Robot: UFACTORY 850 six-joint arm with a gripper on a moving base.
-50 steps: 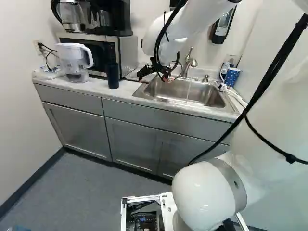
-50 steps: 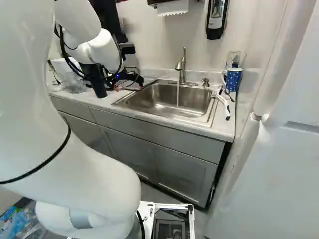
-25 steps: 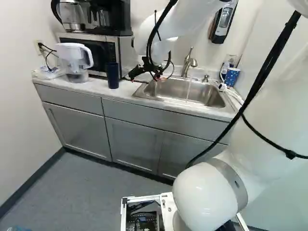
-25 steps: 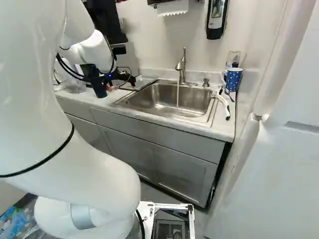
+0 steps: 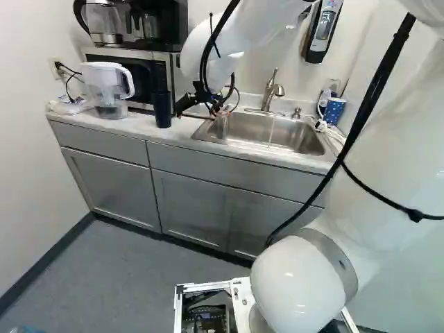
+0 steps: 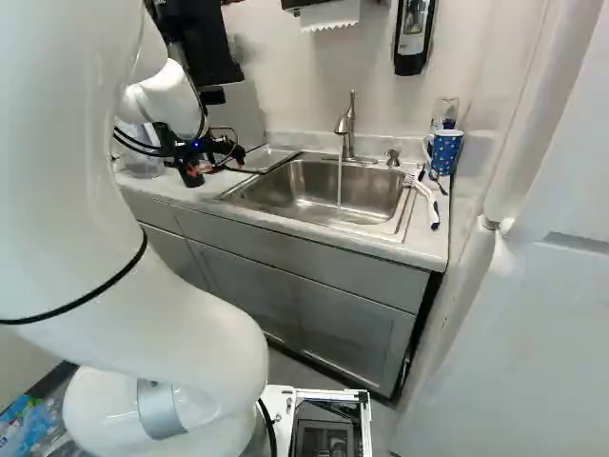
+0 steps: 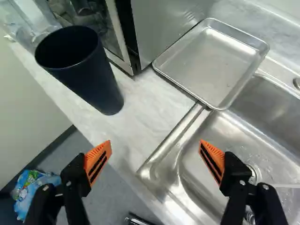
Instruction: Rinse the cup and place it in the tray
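My gripper (image 5: pixel 202 107) hangs over the counter by the sink's near-left corner in the left base view. In the wrist view the gripper (image 7: pixel 155 143) stands open, nothing between its orange pads. A dark blue cup (image 7: pixel 89 70) is upright on the counter ahead of the fingers, outside them; the left base view shows the cup (image 5: pixel 162 111) beside the microwave. The metal tray (image 7: pixel 211 61) lies flat, with no cup on it, between microwave and sink. Water (image 6: pixel 339 181) runs from the faucet (image 6: pixel 347 124) into the sink (image 6: pixel 314 190).
The microwave (image 5: pixel 139 83) carries a coffee maker; a white pitcher (image 5: pixel 107 87) stands left of the cup. Right of the sink in the right base view are a blue dotted mug (image 6: pixel 445 152) and a white-handled brush (image 6: pixel 424 198). The counter's front edge runs below the gripper.
My arm and open gripper have moved left along the counter, away from the sink and closer to the cup. The base has stayed put, and the cup has not moved.
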